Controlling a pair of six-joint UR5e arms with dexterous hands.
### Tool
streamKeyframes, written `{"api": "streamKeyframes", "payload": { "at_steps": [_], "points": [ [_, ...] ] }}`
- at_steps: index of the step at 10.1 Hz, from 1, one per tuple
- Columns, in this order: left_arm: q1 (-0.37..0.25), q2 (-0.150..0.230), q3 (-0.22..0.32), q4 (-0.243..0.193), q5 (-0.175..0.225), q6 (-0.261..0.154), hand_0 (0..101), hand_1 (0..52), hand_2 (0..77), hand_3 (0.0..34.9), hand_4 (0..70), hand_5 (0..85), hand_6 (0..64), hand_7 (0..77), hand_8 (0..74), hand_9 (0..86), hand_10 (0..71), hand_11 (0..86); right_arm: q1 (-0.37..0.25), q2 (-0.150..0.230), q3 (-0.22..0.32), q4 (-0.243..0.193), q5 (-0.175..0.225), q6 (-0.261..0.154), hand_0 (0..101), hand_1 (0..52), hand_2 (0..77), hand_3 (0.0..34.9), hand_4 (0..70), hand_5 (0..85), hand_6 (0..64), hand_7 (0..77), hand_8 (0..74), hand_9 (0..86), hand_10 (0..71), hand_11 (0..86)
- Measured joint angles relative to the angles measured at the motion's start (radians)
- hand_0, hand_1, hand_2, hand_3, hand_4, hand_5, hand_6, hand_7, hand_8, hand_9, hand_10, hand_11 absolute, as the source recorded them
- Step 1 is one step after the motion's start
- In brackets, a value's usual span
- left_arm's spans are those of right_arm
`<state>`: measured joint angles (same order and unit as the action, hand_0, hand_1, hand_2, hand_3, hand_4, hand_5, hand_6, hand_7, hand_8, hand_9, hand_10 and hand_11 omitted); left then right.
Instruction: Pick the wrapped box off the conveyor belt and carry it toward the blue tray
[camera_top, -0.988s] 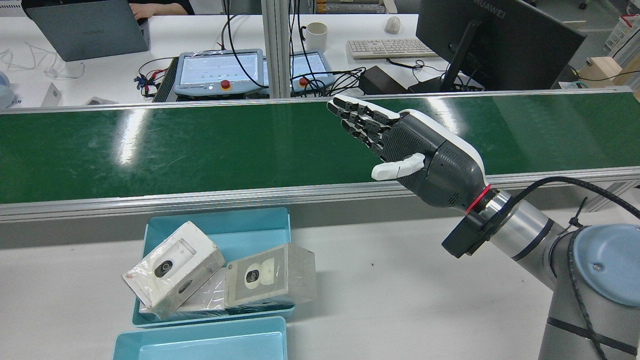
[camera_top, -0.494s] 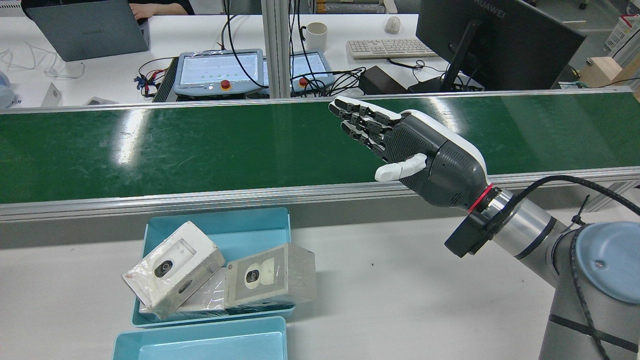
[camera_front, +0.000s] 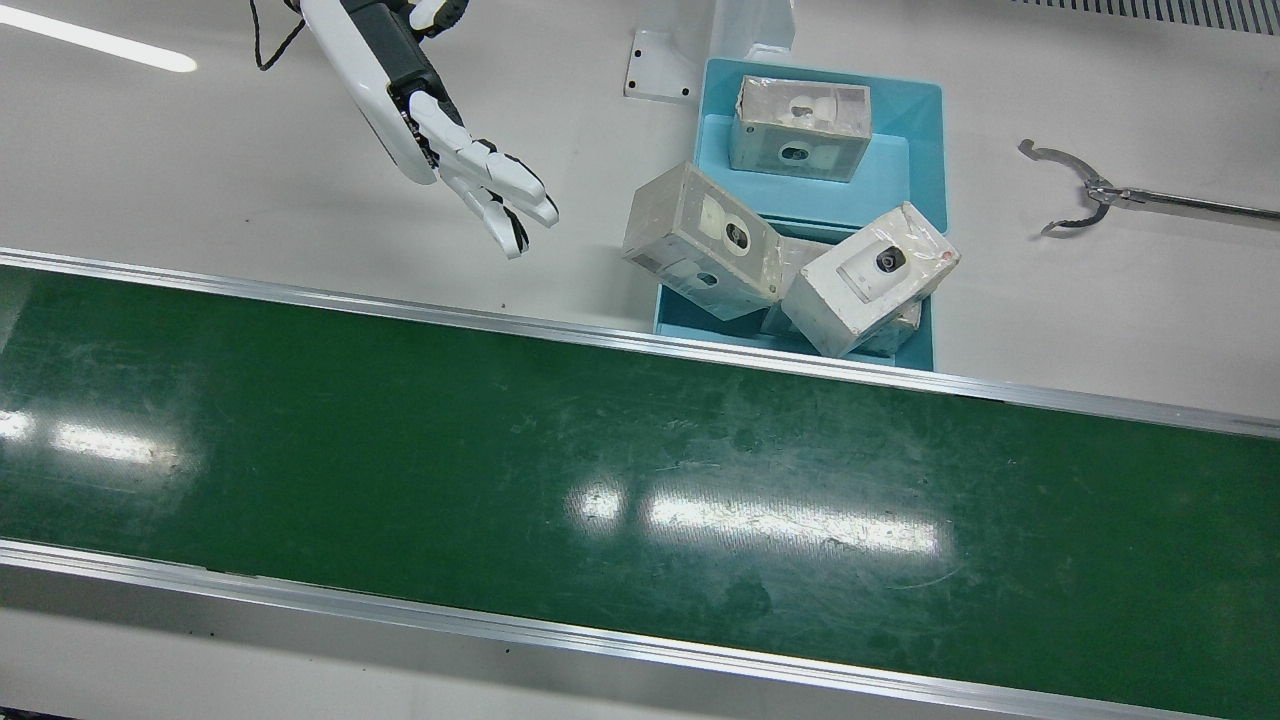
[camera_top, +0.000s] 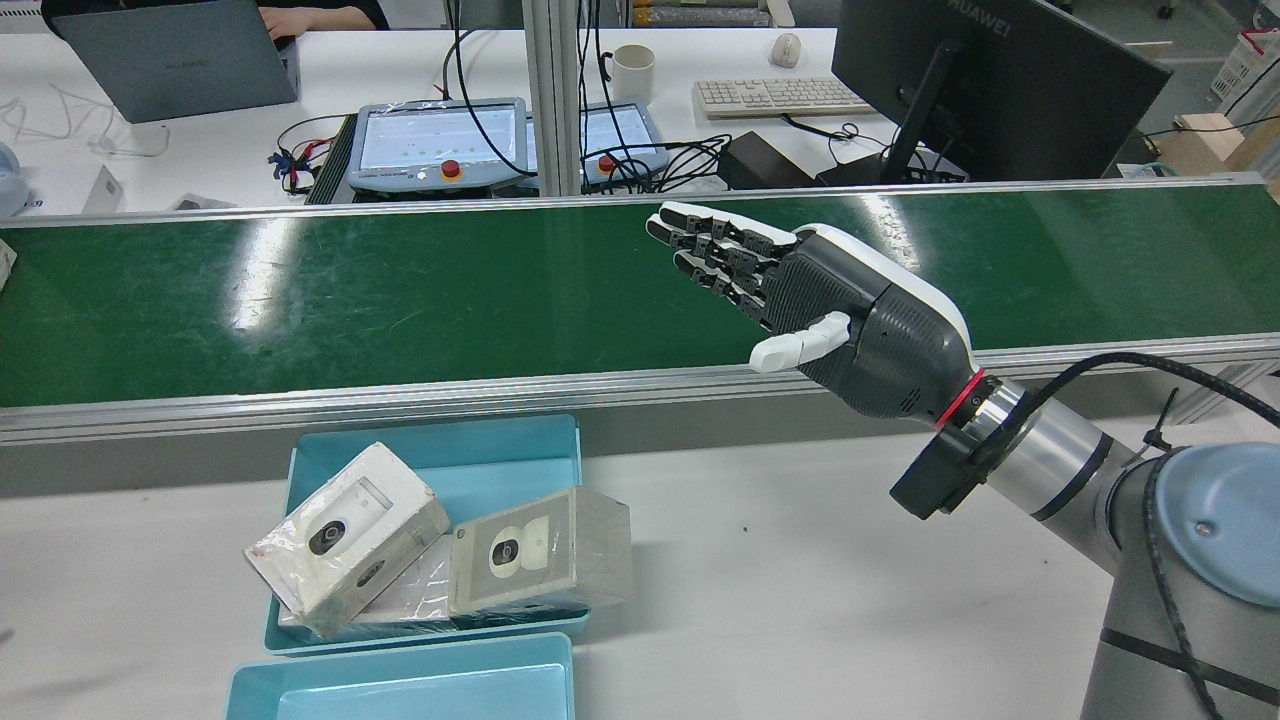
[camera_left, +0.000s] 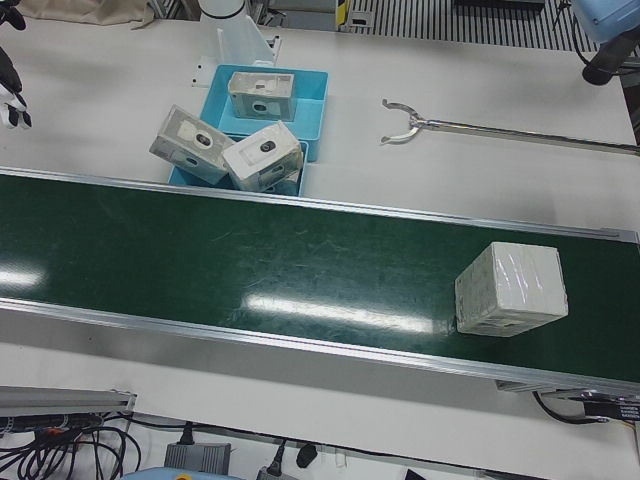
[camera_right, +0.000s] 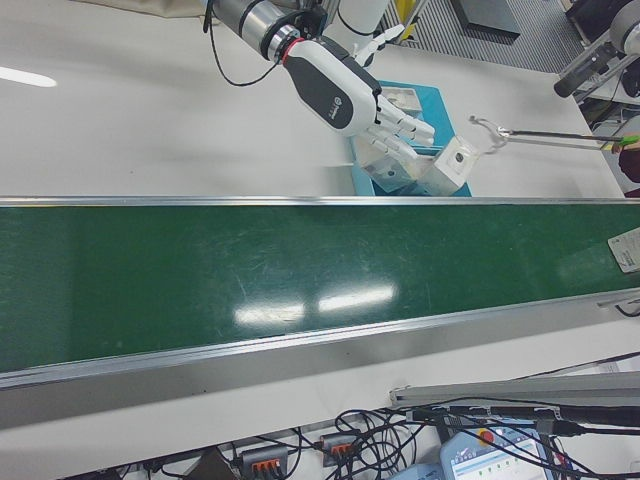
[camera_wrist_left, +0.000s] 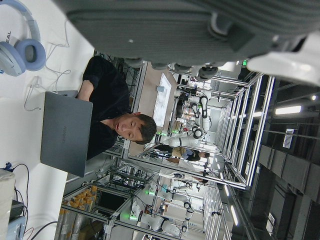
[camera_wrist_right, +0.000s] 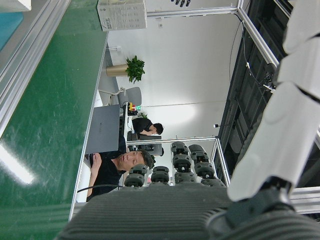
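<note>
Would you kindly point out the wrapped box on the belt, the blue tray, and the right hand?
wrapped box (camera_left: 512, 288), left-front view, top face.
blue tray (camera_top: 500, 455), rear view, bare floor.
right hand (camera_top: 830, 300), rear view, palm.

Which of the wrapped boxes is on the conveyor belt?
Only the large box at the belt's far end, away from the robot hand. The other three sit in or against the blue trays.

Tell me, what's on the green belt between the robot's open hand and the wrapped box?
Nothing. In the left-front view the conveyor belt is bare from the wrapped box toward the right hand, which hovers open over it in the rear view.
</note>
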<state>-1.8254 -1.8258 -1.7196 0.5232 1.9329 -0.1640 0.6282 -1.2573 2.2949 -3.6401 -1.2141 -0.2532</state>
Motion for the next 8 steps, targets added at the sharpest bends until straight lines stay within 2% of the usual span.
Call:
{"api": "streamKeyframes", "payload": {
  "at_steps": [2, 5, 7, 8],
  "points": [
    [0.0, 0.0, 0.0, 0.0, 0.0, 0.0, 0, 0.0, 0.5, 0.0, 0.0, 1.1, 0.0, 0.0, 0.0, 0.0, 0.5, 0.0, 0.002, 0.001, -0.017, 0.0, 0.001, 0.001, 41, 8.2, 10.9, 0.0, 7.6, 9.8, 7.6, 0.5, 4.4, 2.2, 4.9, 8.2],
    [0.0, 0.0, 0.0, 0.0, 0.0, 0.0, 0, 0.0, 0.5, 0.0, 0.0, 1.1, 0.0, 0.0, 0.0, 0.0, 0.0, 0.0, 0.005, 0.004, -0.029, 0.003, 0.0, 0.002, 41, 7.6, 11.4, 0.0, 8.2, 10.4, 8.2, 4.4, 4.4, 2.2, 5.4, 8.2],
    [0.0, 0.0, 0.0, 0.0, 0.0, 0.0, 0, 0.0, 0.5, 0.0, 0.0, 1.1, 0.0, 0.0, 0.0, 0.0, 0.0, 0.0, 0.009, -0.002, -0.028, 0.002, -0.008, 0.003, 41, 7.6, 11.4, 0.0, 8.2, 8.7, 7.6, 1.6, 4.9, 3.8, 5.4, 8.2],
    [0.0, 0.0, 0.0, 0.0, 0.0, 0.0, 0, 0.0, 0.5, 0.0, 0.0, 1.1, 0.0, 0.0, 0.0, 0.0, 0.0, 0.0, 0.01, -0.003, -0.027, 0.001, -0.01, 0.003, 40, 7.6, 11.4, 0.0, 8.2, 9.8, 8.2, 4.9, 4.9, 3.8, 5.4, 8.7]
  ]
}}
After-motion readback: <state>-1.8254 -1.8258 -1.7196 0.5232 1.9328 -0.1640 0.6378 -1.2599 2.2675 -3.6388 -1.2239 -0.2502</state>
